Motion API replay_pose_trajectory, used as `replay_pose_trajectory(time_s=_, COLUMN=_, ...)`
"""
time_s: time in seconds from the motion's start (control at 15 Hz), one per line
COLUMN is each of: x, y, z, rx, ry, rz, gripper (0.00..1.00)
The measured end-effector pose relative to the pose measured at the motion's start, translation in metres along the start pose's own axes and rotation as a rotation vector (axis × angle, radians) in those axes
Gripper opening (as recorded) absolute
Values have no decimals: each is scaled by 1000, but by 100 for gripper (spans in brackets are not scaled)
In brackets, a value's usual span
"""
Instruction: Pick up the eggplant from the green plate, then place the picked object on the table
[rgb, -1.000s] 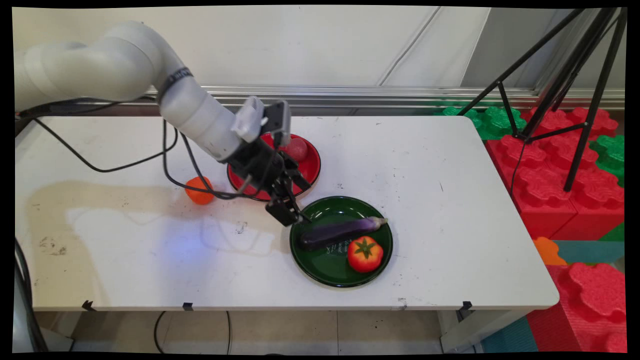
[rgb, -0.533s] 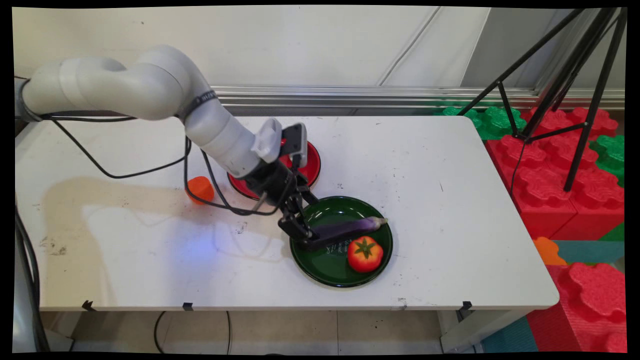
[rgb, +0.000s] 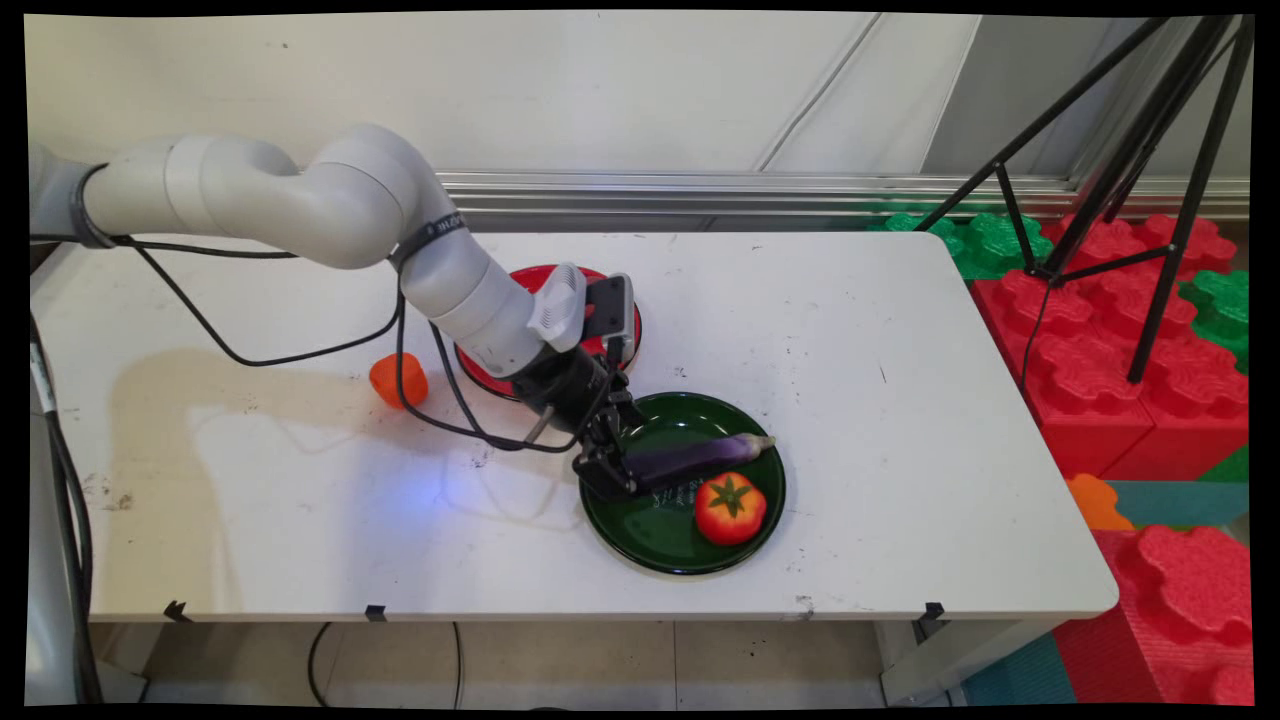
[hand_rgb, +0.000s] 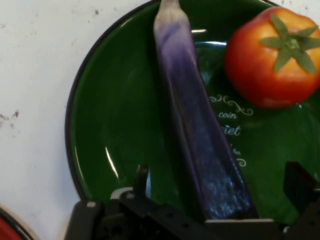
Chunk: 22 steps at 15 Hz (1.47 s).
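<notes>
Gripper (rgb: 612, 473) sits low at the left end of the green plate (rgb: 655, 545), fingers spread wide w/ the thick end of the eggplant (rgb: 690, 457) between them; hand view shows one finger (hand_rgb: 141, 179) on one side of the eggplant (hand_rgb: 200, 125) & the other (hand_rgb: 299, 184) well off on the opposite side, neither pad touching, so nothing is held. Eggplant lies across the plate, stem tip over the far-right rim. Tomato (rgb: 731, 508) rests on the same plate, just beside the eggplant on the near side. Red plate (rgb: 630, 335) is behind the wrist, orange toy (rgb: 398, 381) further left on the table (rgb: 900, 400).

Risks, as judgement: eggplant looks smooth & tapered, so a pinch right at the end could squirt it out or let it pivot & droop. The fingers are close to the plate's surface, so pushing lower could scrape or tip it. The near finger could also nudge the tomato & roll it off the plate
</notes>
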Motion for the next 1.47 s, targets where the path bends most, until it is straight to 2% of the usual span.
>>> replay_pose_trajectory(time_s=0.13, x=1, y=0, z=4, rx=0, ry=1, rz=3, gripper=100)
replay_pose_trajectory(time_s=0.2, x=2, y=0, z=6, rx=0, ry=1, rz=4, gripper=0)
replay_pose_trajectory(time_s=0.93, x=9, y=-1, z=6, rx=7, ry=33, rz=4, gripper=0)
replay_pose_trajectory(time_s=1.47, x=9, y=0, z=-29, rx=23, ry=83, rz=12, gripper=0)
